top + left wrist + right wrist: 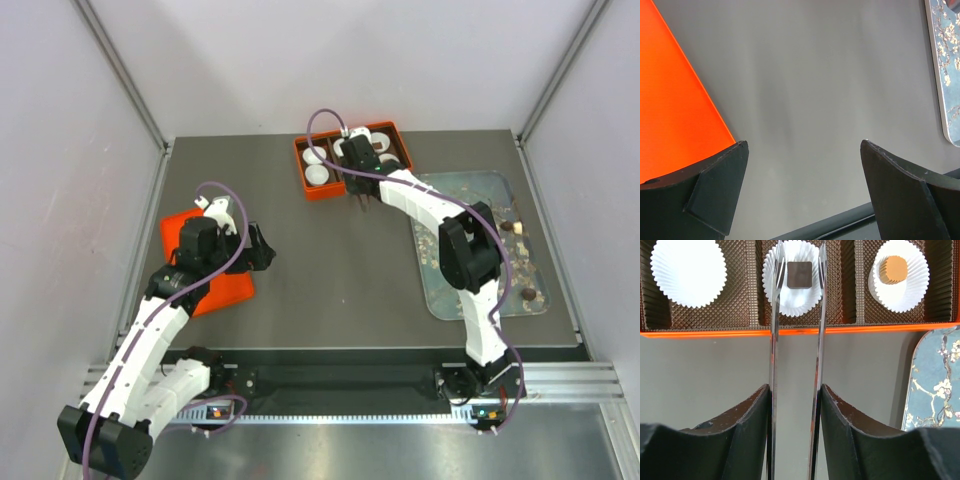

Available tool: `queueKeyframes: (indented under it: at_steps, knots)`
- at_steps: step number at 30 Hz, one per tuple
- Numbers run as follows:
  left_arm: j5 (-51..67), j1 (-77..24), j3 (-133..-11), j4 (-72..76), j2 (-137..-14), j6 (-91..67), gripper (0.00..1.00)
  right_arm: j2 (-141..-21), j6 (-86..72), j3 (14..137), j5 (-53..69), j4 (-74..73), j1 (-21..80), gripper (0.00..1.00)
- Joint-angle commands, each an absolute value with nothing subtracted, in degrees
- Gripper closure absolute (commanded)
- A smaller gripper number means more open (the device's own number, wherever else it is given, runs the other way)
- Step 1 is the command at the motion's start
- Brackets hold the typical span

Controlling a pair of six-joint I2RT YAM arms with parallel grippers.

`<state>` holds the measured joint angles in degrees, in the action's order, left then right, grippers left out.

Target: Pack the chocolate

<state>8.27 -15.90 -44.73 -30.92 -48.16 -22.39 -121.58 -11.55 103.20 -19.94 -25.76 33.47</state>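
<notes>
Well, bench (330,260): dark grey; I see both arms reaching out over it from the near edge.
tray (492,190): grey-blue with a blossom print, lying along the right edge.
box (322,193): orange, at the middle of the far edge, with dark ribbed compartments inside.
lid (228,293): flat and orange, near the left edge, partly under the left arm.
left tool (804,142): released, its fingers spread wide over bare bench just beside the lid.
right tool (795,387): clenched on metal tweezers (773,355), above the box's near wall.
cups (688,271): white and fluted, one in each of the three compartments my wrist view shows.
chocolate (799,274): a dark square lies in the middle cup between the parted tweezers tips, apparently untouched. A tan round one (892,269) sits in the right cup, and a few lumps (520,232) lie on the tray.
</notes>
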Motion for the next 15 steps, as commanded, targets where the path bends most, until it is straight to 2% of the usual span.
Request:
queueKeyframes:
  at_steps: [1,7,15]
  knots:
    - [8.09,-16.0,-44.65,-29.62,-47.81,-21.8,0.02,-117.43,-11.07,104.6,-21.71,-23.2,33.75,0.58]
    - [8.09,-16.0,-44.65,-29.53,-47.64,-21.88,0.02,-107.42,-12.91,99.33,-22.94,-22.94,33.75,0.59]
    - [8.44,-16.0,-44.56,-29.36,-47.28,-21.88,0.02,-89.75,-19.85,81.84,-26.89,-28.2,30.86,0.59]
